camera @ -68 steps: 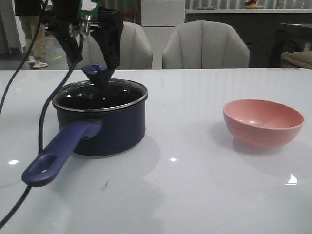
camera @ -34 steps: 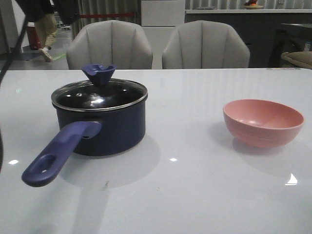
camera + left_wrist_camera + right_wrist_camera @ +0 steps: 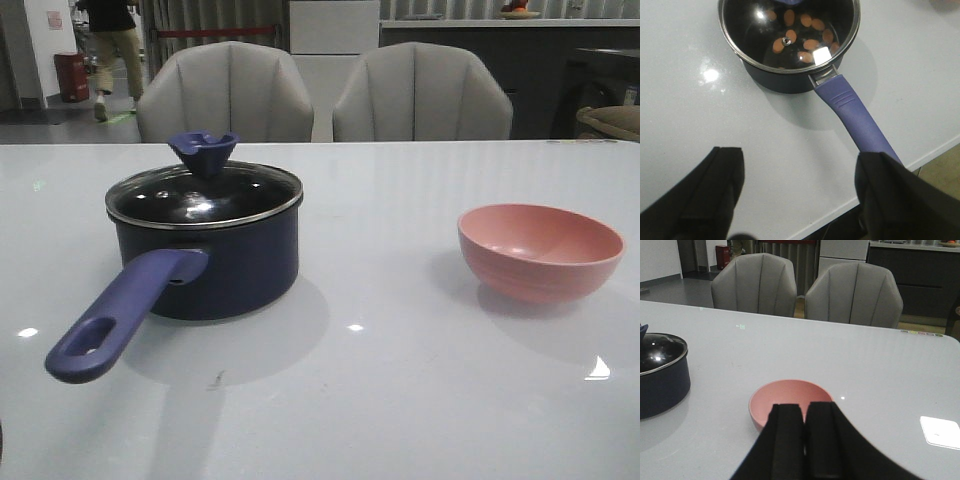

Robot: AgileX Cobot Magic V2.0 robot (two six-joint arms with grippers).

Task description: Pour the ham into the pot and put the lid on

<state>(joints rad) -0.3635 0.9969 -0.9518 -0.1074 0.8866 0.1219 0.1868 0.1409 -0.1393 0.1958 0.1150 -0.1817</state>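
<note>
Navy pot [image 3: 215,255], purple-blue handle [image 3: 115,322], seemingly orange ham [image 3: 810,44], pink bowl [image 3: 540,252].

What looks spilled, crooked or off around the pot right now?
Nothing stands out. The lid sits level on the pot, the ham is inside under the glass, and the pink bowl stands upright and empty.

The light is bright and comes from above, giving small glare spots on the table [image 3: 420,400] and soft shadows.
</note>
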